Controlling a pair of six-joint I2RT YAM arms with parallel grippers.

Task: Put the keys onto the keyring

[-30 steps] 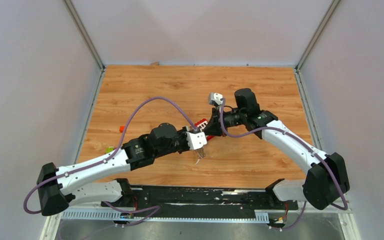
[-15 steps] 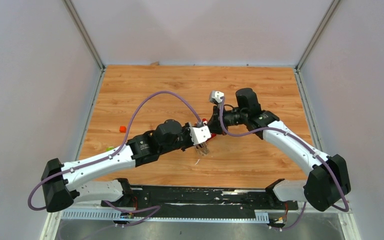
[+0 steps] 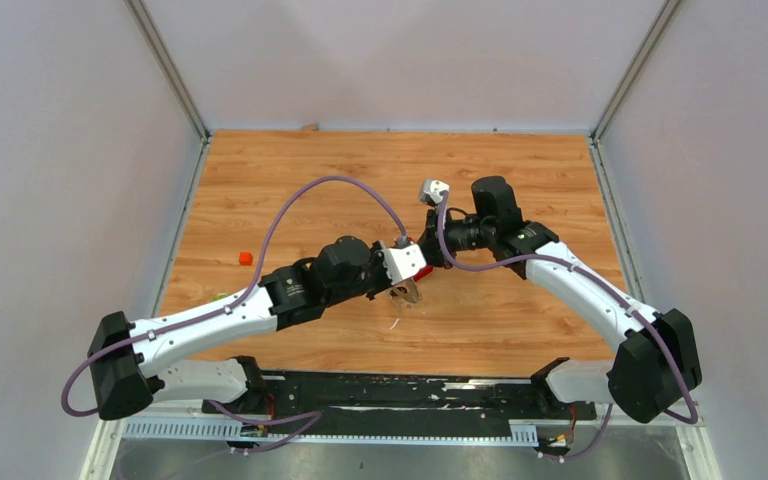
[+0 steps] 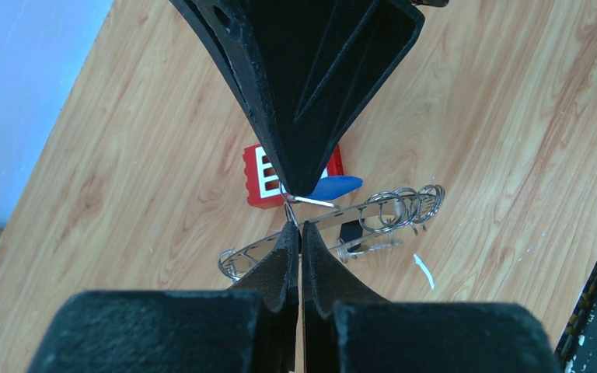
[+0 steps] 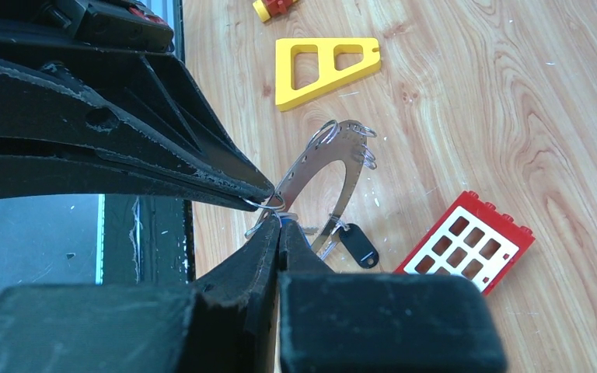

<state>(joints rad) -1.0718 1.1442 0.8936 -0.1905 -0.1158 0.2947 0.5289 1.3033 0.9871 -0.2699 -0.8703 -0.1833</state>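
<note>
My left gripper (image 4: 299, 227) is shut on the edge of the keyring (image 4: 373, 211), a thin grey metal band with small wire loops, and holds it tilted above the table. My right gripper (image 5: 280, 223) is shut on the blue-headed key (image 4: 334, 187), with a small wire loop at its tip touching the band right beside the left fingertips. The black-headed key (image 5: 359, 245) hangs at the keyring (image 5: 319, 167). In the top view both grippers meet at mid-table, the left (image 3: 407, 290) and the right (image 3: 422, 264).
A red block with white squares (image 5: 466, 252) lies under the grippers. A yellow triangular frame (image 5: 322, 66) lies nearer the table's front edge. Small orange (image 3: 245, 257) and green (image 3: 222, 296) bits lie at the left.
My left arm has moved slightly right and away from the base, keeping the keyring close to the right gripper's tip. The right arm has barely moved.
</note>
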